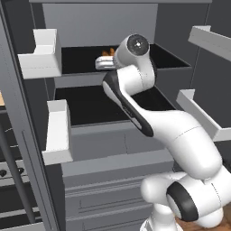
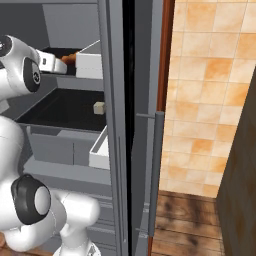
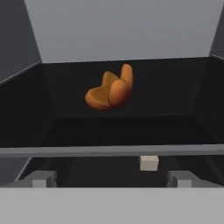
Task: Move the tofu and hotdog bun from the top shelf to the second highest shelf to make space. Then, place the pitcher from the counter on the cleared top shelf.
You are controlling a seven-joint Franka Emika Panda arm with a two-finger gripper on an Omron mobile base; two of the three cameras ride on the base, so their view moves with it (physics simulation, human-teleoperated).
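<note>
Tofu (image 2: 99,107) is already down a level, so with my pincer (image 3: 112,179) wide open I'll reach straight in for the hotdog bun (image 3: 110,93) on the top shelf (image 3: 65,109), closing gently

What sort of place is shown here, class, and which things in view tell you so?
Probably a kitchen fridge standing open: stacked black shelves such as the top shelf, white door bins, and food inside, a hotdog bun and tofu.
</note>
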